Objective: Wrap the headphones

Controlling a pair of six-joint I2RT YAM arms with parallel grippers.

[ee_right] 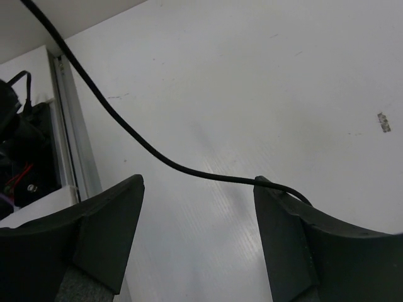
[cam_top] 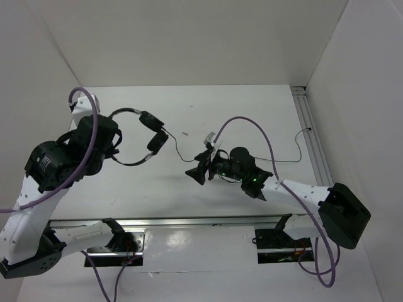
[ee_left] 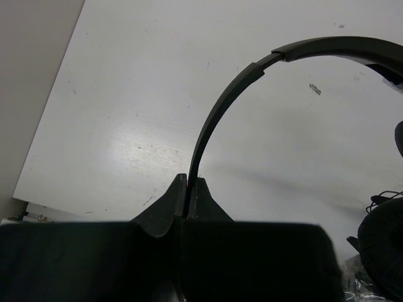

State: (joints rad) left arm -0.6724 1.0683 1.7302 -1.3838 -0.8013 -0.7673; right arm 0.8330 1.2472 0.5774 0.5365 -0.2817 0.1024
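Note:
The black headphones (cam_top: 151, 131) hang above the table's left centre, with both ear cups to the right of my left gripper (cam_top: 116, 146). That gripper is shut on the thin headband (ee_left: 217, 110), pinched between the fingertips in the left wrist view; one ear cup (ee_left: 385, 248) shows at the lower right. The thin black cord (cam_top: 175, 150) runs from the cups to my right gripper (cam_top: 199, 170) and on to the right (cam_top: 296, 148). My right gripper (ee_right: 198, 189) is open. The cord (ee_right: 135, 133) crosses the gap between the tips and rests over the right fingertip (ee_right: 267, 189).
An aluminium rail (cam_top: 313, 141) runs along the table's right edge and another (cam_top: 189, 221) along the front. White walls close the left, back and right. A small grey scrap (cam_top: 185, 133) lies near the cups. Purple robot cables (cam_top: 264, 135) loop above the arms.

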